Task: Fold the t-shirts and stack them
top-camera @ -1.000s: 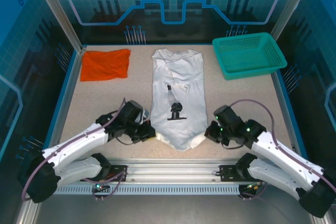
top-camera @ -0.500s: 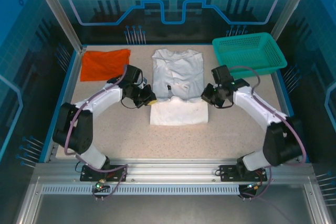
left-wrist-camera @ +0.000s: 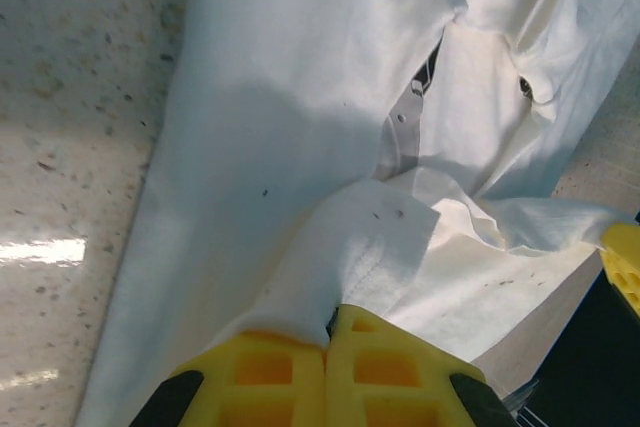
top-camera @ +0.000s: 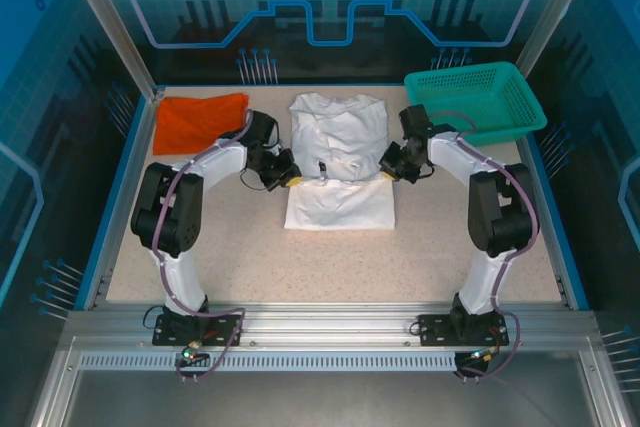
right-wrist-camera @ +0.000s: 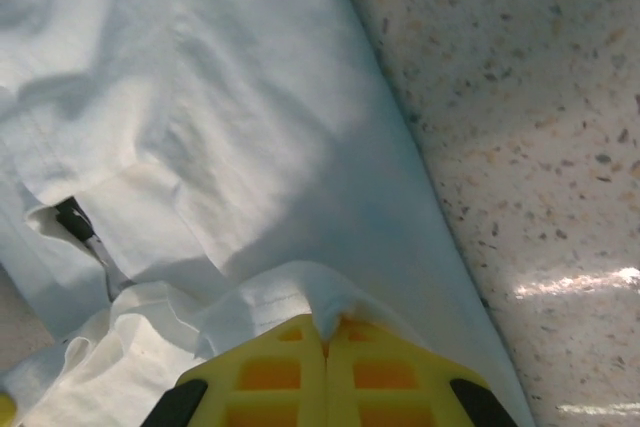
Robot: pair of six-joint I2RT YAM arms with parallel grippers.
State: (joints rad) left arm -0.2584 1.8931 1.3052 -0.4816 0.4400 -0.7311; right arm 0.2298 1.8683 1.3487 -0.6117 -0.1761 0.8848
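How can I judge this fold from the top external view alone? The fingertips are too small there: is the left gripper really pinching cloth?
Observer: Yes. In its wrist view the left gripper has its yellow jaws pressed together, with a hemmed edge of the white t-shirt caught between them.
Operator: And the right one?
Observer: Shut too. The right gripper has a small peak of the shirt's edge drawn up into its closed jaws.
Operator: That dark speck at the fold line, is it the graphic?
Observer: Yes. The right wrist view shows a bit of the black print peeking out from under a folded layer.
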